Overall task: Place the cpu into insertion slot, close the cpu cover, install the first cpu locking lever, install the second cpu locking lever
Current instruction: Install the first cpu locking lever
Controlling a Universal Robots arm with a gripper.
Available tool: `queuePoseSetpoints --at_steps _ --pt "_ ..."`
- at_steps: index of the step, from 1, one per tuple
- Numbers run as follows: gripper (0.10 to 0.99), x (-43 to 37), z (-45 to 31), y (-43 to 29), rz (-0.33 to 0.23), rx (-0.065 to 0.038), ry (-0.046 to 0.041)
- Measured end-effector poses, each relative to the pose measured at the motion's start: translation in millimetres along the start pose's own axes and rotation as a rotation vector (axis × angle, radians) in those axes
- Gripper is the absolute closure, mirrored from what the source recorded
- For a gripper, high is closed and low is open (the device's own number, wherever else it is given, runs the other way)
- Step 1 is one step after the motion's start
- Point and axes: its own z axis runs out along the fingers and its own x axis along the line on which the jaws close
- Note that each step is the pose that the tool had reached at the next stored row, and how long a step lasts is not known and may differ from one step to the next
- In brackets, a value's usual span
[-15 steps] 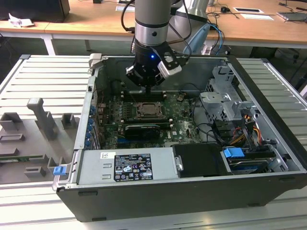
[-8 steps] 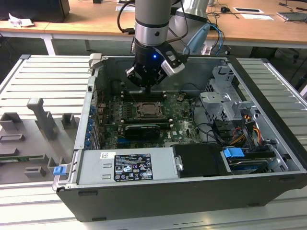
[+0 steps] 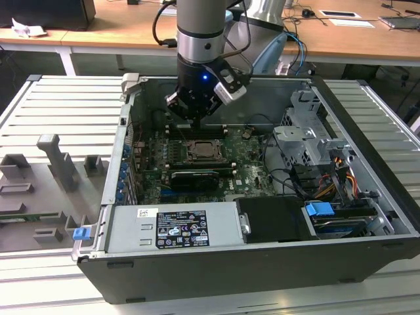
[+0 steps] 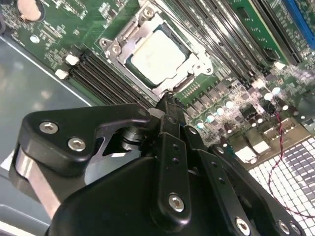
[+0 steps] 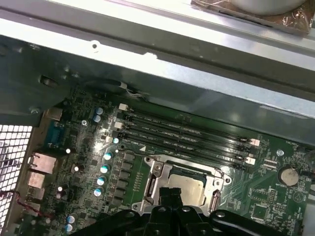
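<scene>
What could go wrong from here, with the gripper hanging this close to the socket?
1. The cpu cover seems to lie flat around the cpu, and the shut gripper hangs right at the cover's edge. A slip inward could scrape the cpu's bare face.
2. The memory slots and small capacitors crowd the socket's sides, so a sideways push might knock them.

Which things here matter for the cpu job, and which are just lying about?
Job: cpu, cover, gripper.
Lying about: memory slots, coin battery, power supply, blue connector, grey fixtures beside the case.
</scene>
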Motion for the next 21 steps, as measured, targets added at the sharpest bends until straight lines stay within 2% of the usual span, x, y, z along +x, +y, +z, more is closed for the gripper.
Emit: queuePoseSetpoints --at_steps 3,4,5,7,11,21 --pt "0.980 0.6 0.3 0.1 0.058 0.001 -0.0031" --pt "0.980 0.6 1.0 0.1 0.123 0.002 -0.0070" --pt "0.980 0.6 1.5 0.0 0.158 0.002 -0.0090" --pt "0.980 2.2 1.9 0.5 0.162 0.002 -0.0094" --pt "0.980 10.2 1.9 2.6 0.162 0.002 -0.0094" --pt "0.980 18.6 1.9 4.7 0.162 0.002 -0.0092"
